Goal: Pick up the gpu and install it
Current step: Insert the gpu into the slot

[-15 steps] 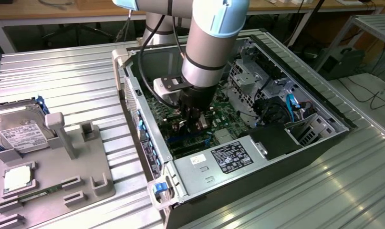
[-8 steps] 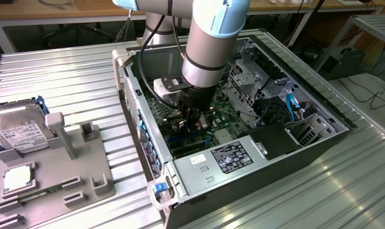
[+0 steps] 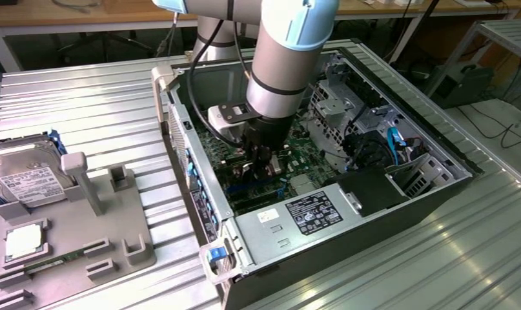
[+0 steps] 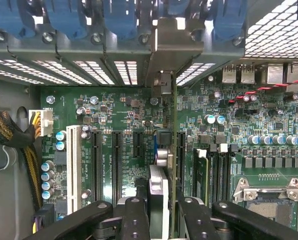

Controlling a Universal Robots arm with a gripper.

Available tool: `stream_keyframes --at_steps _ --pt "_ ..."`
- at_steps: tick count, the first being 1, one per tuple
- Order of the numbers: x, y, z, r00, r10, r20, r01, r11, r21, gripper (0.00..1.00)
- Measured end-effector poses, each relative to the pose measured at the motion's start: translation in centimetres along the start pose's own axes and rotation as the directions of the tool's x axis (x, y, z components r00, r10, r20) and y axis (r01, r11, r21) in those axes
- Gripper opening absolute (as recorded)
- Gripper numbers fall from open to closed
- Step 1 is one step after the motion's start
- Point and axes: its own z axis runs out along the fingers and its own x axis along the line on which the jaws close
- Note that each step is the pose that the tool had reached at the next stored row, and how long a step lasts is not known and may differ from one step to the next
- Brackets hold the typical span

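The gpu (image 4: 173,125) shows edge-on in the wrist view as a thin green card standing upright over the motherboard (image 4: 124,107), among the black expansion slots (image 4: 116,165). Its silver bracket (image 4: 176,47) sits against the case's rear slot openings, below the blue clips (image 4: 69,17). My gripper (image 4: 161,212) is shut on the card, one black finger on each side. In the exterior view the gripper (image 3: 260,165) reaches deep into the open computer case (image 3: 432,139), low over the motherboard (image 3: 308,161).
Beside the case, at the exterior view's left, a grey fixture (image 3: 113,239) holds a hard drive (image 3: 23,177) and a square cpu chip (image 3: 23,240). Inside the case are a power supply (image 3: 312,213), drive cages (image 3: 342,103), a cable bundle (image 4: 9,135) and the cpu socket (image 4: 269,192).
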Motion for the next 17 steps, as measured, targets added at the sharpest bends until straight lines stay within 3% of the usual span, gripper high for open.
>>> stream_keyframes --at_steps 3,17 --pt "0.00 0.01 -0.10 1.0000 0.000 -0.0023 0.000 1.0000 -0.0001 0.28" --pt "0.00 -0.31 -0.10 1.0000 0.000 -0.0028 0.000 1.0000 -0.0019 0.28"
